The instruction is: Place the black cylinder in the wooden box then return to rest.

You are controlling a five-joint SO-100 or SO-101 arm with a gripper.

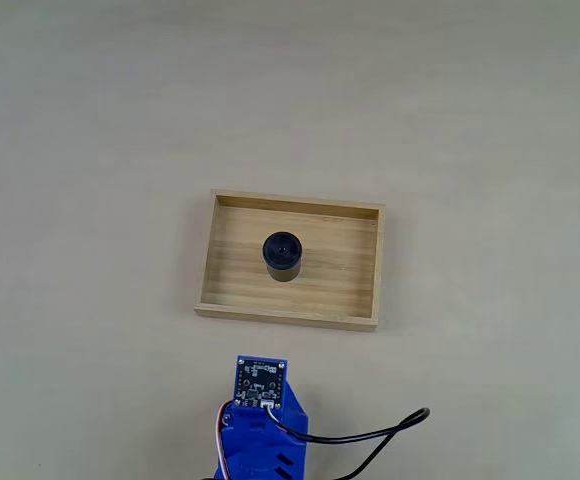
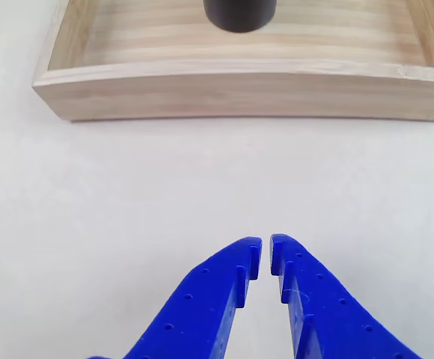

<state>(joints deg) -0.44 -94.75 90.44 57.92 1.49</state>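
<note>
Cylinder first: the black cylinder point(image 1: 282, 256) stands upright on the plank floor of the wooden box point(image 1: 210, 256), a little left of the box's centre in the fixed view and clear of all four walls. It looks small, rigid and matte, so likely light and not slippery; its curved side wall is the natural place to pinch, squarely across the middle, since a high or off-centre squeeze could tip or roll it. The box, of thin light wood, would probably slide on the tabletop point(image 1: 490, 120) if nudged.

The blue arm point(image 1: 261, 425) sits folded low at the bottom edge of the fixed view, well short of the box. In the other view the gripper point(image 2: 266, 253) points toward the box's near wall, clenched on nothing, fingertips nearly touching. Placement appears done and the arm looks at or near rest.
</note>
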